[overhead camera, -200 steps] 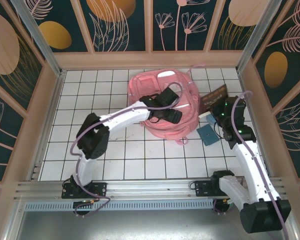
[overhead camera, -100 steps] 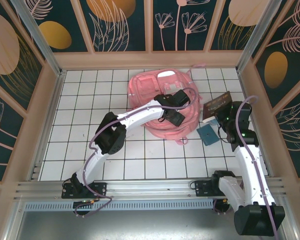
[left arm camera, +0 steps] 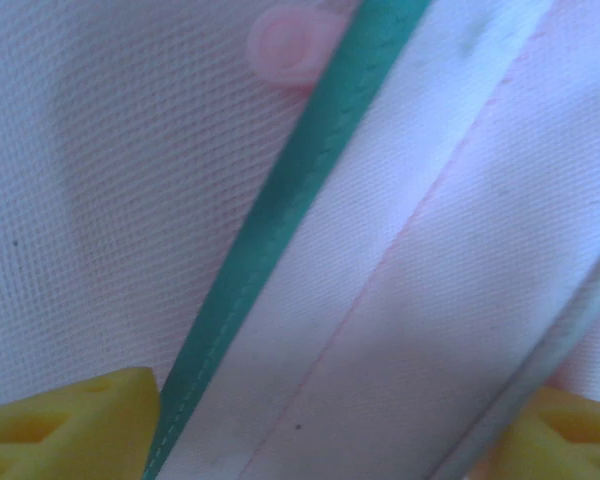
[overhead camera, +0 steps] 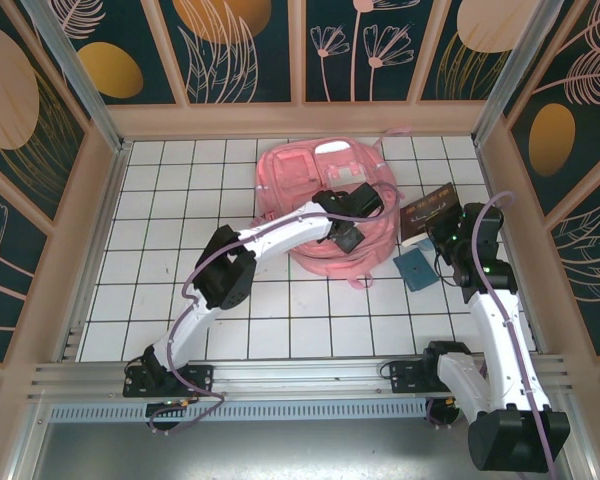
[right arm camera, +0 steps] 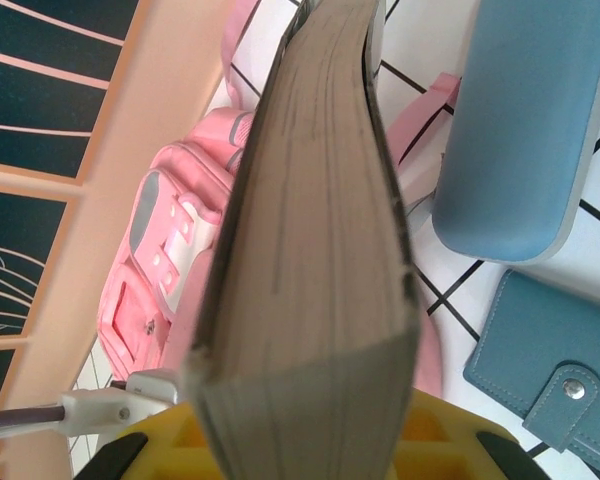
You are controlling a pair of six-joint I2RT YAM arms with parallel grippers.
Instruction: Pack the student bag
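Top external: we see the right gripper [right arm camera: 305, 450] clamping a book [overhead camera: 425, 208] beside the student bag [overhead camera: 295, 175], the left gripper [left arm camera: 330, 440] spread open on it.

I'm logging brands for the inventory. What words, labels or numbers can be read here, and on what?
None legible.
On the book cover: too small to tell.
On the student bag white patches: too blurred to read.
On the blue wallet and pencil case: no print visible.

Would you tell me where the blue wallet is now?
Top view: the blue wallet lies on the tiles right of the student bag, beside the book the right pincer holds.
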